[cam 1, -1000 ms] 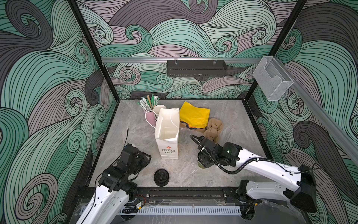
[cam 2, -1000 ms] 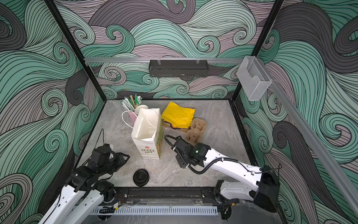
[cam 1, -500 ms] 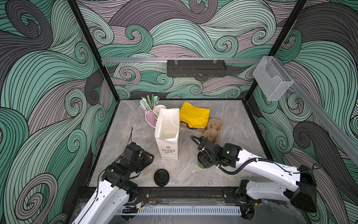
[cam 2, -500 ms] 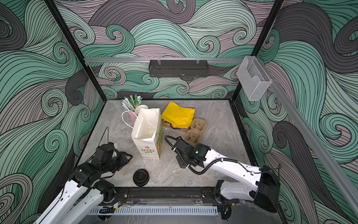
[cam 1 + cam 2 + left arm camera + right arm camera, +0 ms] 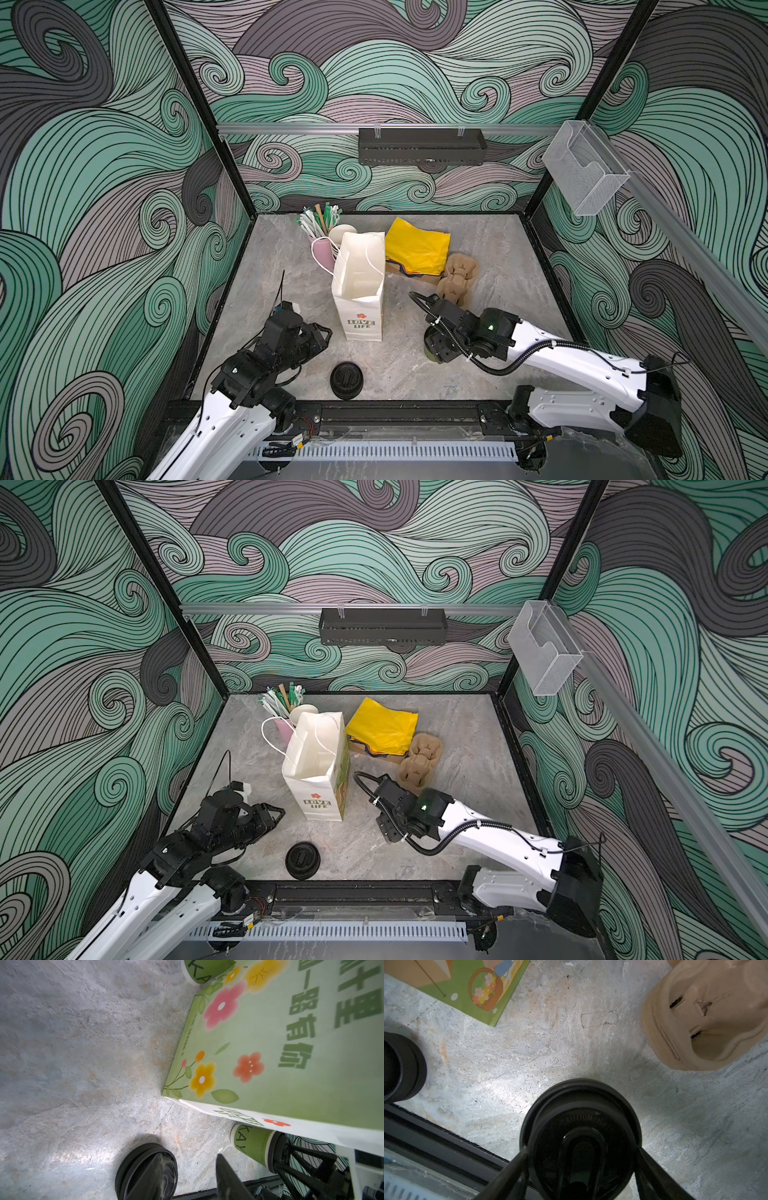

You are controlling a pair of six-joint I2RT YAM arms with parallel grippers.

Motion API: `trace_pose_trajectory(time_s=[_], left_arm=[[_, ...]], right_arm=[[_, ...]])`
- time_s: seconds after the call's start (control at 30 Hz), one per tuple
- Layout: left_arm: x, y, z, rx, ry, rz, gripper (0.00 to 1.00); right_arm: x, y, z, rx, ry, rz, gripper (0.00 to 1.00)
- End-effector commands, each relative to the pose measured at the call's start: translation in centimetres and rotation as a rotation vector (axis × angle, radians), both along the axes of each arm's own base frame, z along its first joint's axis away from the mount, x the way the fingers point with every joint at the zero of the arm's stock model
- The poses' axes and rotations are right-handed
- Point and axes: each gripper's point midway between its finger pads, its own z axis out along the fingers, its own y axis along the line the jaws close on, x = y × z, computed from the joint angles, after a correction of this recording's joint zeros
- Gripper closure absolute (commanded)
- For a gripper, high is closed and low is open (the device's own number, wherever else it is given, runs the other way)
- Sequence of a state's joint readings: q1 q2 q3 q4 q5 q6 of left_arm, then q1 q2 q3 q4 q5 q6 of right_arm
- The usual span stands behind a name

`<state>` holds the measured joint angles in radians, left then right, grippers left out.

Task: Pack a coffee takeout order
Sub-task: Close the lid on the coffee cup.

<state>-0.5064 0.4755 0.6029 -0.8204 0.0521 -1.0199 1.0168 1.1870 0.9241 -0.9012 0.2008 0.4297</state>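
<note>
Gray surface (image 5: 519,291): near its front edge, right of the middle, stands a green cup (image 5: 252,1146) with a black lid (image 5: 581,1109). Our right pincer (image 5: 581,1149) sits around that lid; squeezing or let go, we cannot tell. Our left pincer (image 5: 321,333) is parted and empty. We think we should grab lower, keep the cup straight, and lift it high over the paper bag (image 5: 360,324).

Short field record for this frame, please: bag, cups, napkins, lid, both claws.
bag: white paper carrier bag, upright, open
right claw: straddling the lidded olive-green paper cup; grip unclear
left claw: open, empty
napkins: folded yellow paper napkins, at the back, outside the bag
front lid: round black plastic lid, near the front edge, untouched
</note>
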Motion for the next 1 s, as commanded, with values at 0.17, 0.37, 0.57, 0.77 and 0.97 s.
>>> trace_pose_trajectory(time_s=[0.17, 0.37, 0.57, 0.77, 0.97], left_arm=[[0.0, 1.1, 1.4, 0.024, -0.032, 0.04, 0.55], [0.1, 0.9, 1.9, 0.024, -0.041, 0.031, 0.56], [0.1, 0.9, 2.0, 0.026, -0.046, 0.027, 0.56], [0.1, 0.8, 2.4, 0.024, -0.055, 0.016, 0.56], [0.3, -1.1, 6.9, -0.016, -0.187, -0.098, 0.62]], right_arm=[[-0.8, -0.6, 0.7, -0.008, 0.029, 0.009, 0.13], [-0.4, -0.4, 1.4, 0.006, 0.003, 0.006, 0.16], [0.2, 0.0, 1.8, 0.005, -0.011, 0.011, 0.17], [0.5, 0.7, 2.3, 0.021, -0.011, 0.013, 0.19], [1.1, -0.4, 6.1, 0.072, -0.064, -0.048, 0.21]])
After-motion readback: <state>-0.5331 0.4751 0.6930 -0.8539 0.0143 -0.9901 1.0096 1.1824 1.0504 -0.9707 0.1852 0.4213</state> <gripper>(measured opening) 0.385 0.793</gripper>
